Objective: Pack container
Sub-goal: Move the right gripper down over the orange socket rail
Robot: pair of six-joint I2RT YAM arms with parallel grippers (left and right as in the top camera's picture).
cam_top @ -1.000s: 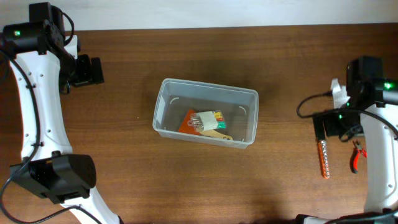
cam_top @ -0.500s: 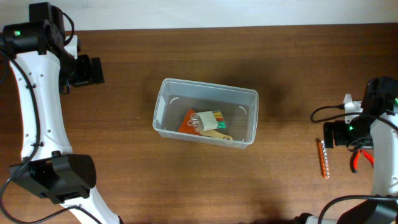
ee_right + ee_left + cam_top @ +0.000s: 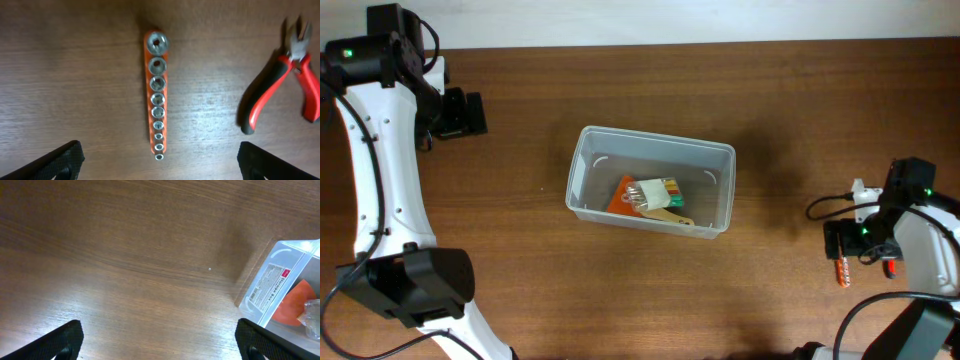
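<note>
Right pincer [image 3: 160,167]: jaws wide, nothing held, hanging straight over the orange socket rail [image 3: 156,95]. The rail lies flat on the desk [image 3: 60,75] and sits between my two fingertips in the wrist view. Red-handled pliers [image 3: 280,85] lie near the rail on one side, not touching it.

Left pincer [image 3: 160,342]: also wide and empty, over bare desk at the far left, well apart from everything.

The container [image 3: 655,137] stands upright mid-desk between the two arms, well apart from the right pincer. Inside are an orange card [image 3: 618,197], a pale packet [image 3: 655,190] with coloured bits lying over it, and a tan piece [image 3: 672,216] by the near wall.

My read is that packing is partway done. A few items are in, while the rail and pliers are left outside, and the rail looks like the next pick.

Hard to see:
- In the overhead view my right arm covers most of the rail and nearly all of the pliers.
- The contents overlap, so I can't count them or say what the tan piece is.
- The left wrist view shows only one corner of the container, and the label there is unreadable.
- The plier tips are blurred.
- I can't tell how low the right fingers are above the desk.
</note>
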